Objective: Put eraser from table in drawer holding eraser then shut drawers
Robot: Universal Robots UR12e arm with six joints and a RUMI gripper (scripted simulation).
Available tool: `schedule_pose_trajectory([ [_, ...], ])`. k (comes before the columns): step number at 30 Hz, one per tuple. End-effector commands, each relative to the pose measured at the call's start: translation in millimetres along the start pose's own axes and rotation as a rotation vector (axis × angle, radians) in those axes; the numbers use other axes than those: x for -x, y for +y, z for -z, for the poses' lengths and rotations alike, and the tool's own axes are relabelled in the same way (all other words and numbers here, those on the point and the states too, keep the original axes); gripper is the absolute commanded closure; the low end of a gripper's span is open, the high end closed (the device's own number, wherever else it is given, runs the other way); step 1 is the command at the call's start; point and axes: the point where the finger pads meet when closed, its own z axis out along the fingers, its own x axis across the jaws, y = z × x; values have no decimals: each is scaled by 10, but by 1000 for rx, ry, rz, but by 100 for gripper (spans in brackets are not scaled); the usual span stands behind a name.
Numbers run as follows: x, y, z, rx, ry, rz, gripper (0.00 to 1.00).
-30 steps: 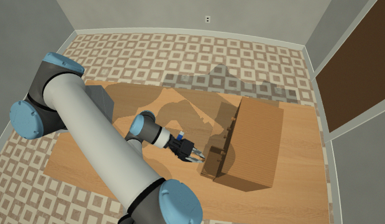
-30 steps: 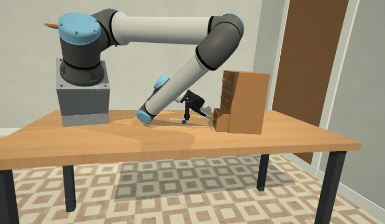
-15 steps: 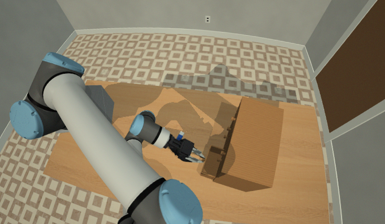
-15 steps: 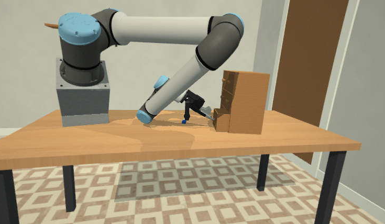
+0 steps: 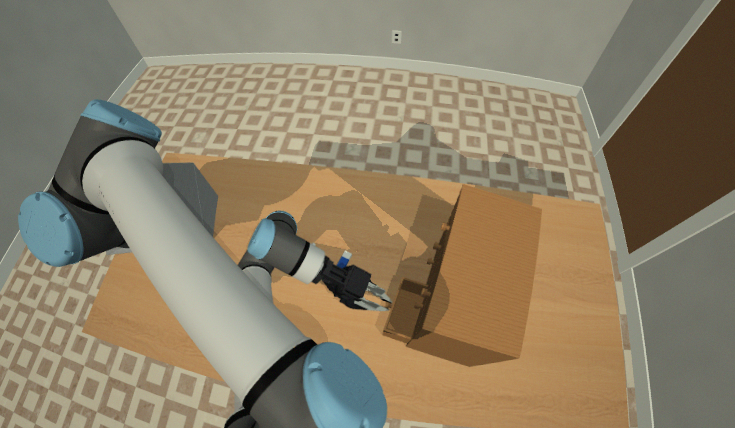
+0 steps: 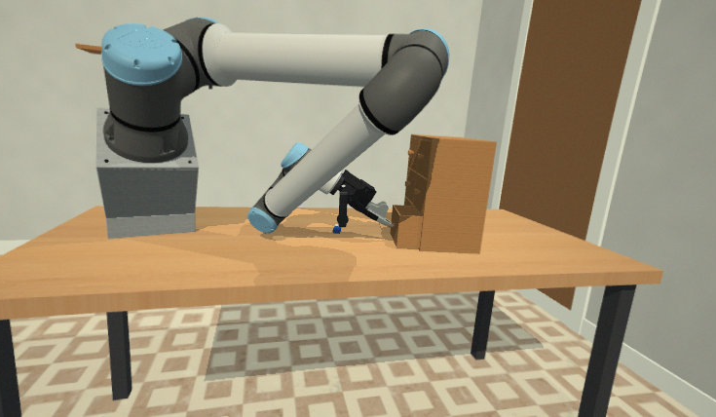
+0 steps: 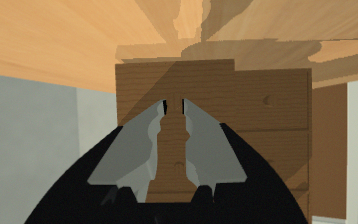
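Observation:
The wooden chest (image 5: 489, 265) (image 6: 456, 197) (image 7: 285, 117) stands upright on the table. Its bottom drawer (image 6: 409, 230) (image 7: 142, 82), at the end nearer the exterior camera, is partly pulled out; the other drawers look shut. My gripper (image 5: 389, 305) (image 6: 392, 225) (image 7: 174, 100) is shut on this drawer's knob, with the fingers tilted down at its front. The blue and white eraser (image 5: 343, 259) (image 6: 336, 229) lies on the table behind the fingers, beside the gripper body in the top view. No eraser shows in the visible part of the drawer; its deeper part is hidden.
Several round knobs (image 5: 437, 246) stick out from the chest front above and beside the open drawer. The grey robot base (image 6: 147, 191) stands at the other end of the table (image 6: 298, 258). The forearm and wrist hang low over the table.

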Motion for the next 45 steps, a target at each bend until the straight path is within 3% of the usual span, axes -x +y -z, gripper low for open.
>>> schedule_pose_trajectory([
  [1, -1, 7, -1, 1, 0, 0, 93],
  [45, -1, 81, -129, 1, 0, 0, 93],
])
